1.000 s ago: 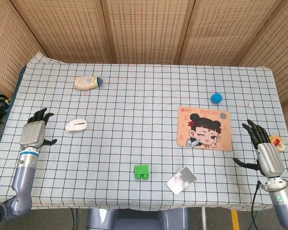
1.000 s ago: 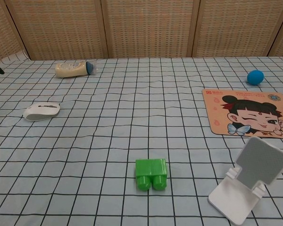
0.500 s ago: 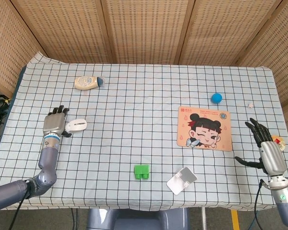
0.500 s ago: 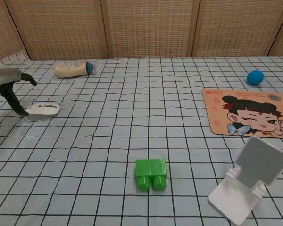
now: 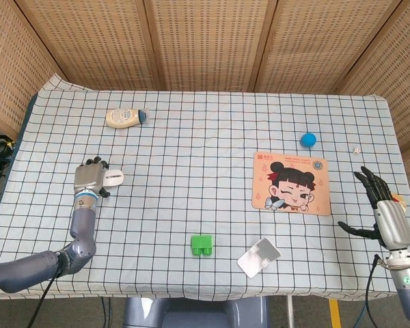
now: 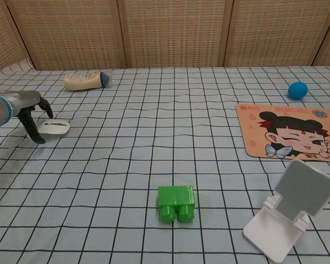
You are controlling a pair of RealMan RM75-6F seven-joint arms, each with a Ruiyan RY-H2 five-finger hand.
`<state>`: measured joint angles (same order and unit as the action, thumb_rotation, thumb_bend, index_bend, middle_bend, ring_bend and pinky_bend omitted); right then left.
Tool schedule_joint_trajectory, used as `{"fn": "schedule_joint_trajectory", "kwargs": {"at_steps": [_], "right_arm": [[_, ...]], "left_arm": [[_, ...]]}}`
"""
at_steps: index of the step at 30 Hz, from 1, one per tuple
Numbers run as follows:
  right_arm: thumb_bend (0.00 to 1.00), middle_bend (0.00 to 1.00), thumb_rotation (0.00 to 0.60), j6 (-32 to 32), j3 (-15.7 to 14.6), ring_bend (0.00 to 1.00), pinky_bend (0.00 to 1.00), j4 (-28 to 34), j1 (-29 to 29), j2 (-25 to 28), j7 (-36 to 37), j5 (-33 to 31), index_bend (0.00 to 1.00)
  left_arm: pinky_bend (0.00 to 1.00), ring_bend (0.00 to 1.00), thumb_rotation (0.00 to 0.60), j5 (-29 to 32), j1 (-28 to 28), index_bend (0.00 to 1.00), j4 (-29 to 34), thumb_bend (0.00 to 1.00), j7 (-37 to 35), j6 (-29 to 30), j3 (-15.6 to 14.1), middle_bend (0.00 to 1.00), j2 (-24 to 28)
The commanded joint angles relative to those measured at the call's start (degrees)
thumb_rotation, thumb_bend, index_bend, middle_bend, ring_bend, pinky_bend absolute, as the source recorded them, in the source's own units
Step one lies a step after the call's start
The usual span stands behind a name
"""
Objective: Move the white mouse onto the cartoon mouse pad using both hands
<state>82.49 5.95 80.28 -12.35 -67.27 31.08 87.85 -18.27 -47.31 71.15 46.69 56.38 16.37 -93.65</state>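
Observation:
The white mouse (image 5: 113,178) lies on the checked cloth at the left, also seen in the chest view (image 6: 56,127). My left hand (image 5: 90,180) sits over its left end; in the chest view the left hand (image 6: 28,108) arches down with fingers behind the mouse and the thumb in front, still spread. The mouse rests flat on the cloth. The cartoon mouse pad (image 5: 292,182) lies far to the right, with nothing on it. My right hand (image 5: 387,217) hovers at the table's right edge, fingers spread, holding nothing.
A cream bottle (image 5: 125,117) lies at the back left. A blue ball (image 5: 308,140) and a small die (image 5: 357,148) sit behind the pad. A green block (image 5: 202,245) and a white phone stand (image 5: 258,257) stand near the front edge.
My left hand has moved right from the table's left side to the mouse and now covers its left end. The right hand has drifted slightly back and right. The mouse has not moved.

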Motion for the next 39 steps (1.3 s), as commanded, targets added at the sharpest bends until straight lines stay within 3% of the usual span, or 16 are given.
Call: {"fn": "schedule_joint_trajectory", "kwargs": {"at_steps": [1, 5, 12, 15, 27, 34, 39], "right_arm": [[0.13, 0.0, 0.6, 0.0, 0.0, 0.0, 0.0, 0.0, 0.0, 0.0, 0.1, 0.0, 0.03], [0.13, 0.0, 0.6, 0.0, 0.1, 0.0, 0.0, 0.0, 0.0, 0.0, 0.2, -0.1, 0.03], [0.13, 0.0, 0.6, 0.5, 0.2, 0.0, 0.0, 0.0, 0.2, 0.1, 0.6, -0.1, 0.03], [0.13, 0.0, 0.6, 0.7, 0.2, 0.0, 0.0, 0.0, 0.3, 0.2, 0.7, 0.0, 0.03], [0.13, 0.0, 0.6, 1.0, 0.5, 0.0, 0.0, 0.0, 0.5, 0.7, 2.3, -0.3, 0.03], [0.13, 0.0, 0.6, 0.9, 0.9, 0.0, 0.0, -0.6, 0.5, 1.0, 4.1, -0.8, 0.03], [0.13, 0.0, 0.6, 0.7, 1.1, 0.0, 0.0, -1.0, 0.6, 1.1, 5.0, -1.2, 0.03]], "left_arm": [[0.24, 0.12, 0.6, 0.0, -0.1, 0.28, -0.2, 0.19, 0.0, 0.2, -0.2, 0.11, -0.1], [0.26, 0.15, 0.6, 0.1, -0.1, 0.33, -0.4, 0.2, -0.3, 0.2, -0.5, 0.15, -0.3], [0.37, 0.29, 0.6, 0.2, 0.0, 0.5, -0.2, 0.48, -0.7, 0.4, -1.0, 0.3, -0.3], [0.39, 0.31, 0.6, -0.6, 0.1, 0.54, 0.8, 0.52, -1.5, 0.9, -0.9, 0.34, 0.1], [0.39, 0.31, 0.6, -9.0, -1.7, 0.54, 10.0, 0.52, -5.0, 4.1, 1.6, 0.34, 3.4], [0.39, 0.31, 0.6, -14.8, -6.6, 0.54, 10.1, 0.52, -4.6, 4.8, 2.6, 0.34, -0.7], [0.39, 0.31, 0.6, -14.3, -11.1, 0.54, 7.0, 0.52, -2.3, 3.6, 3.8, 0.34, -5.1]]}}
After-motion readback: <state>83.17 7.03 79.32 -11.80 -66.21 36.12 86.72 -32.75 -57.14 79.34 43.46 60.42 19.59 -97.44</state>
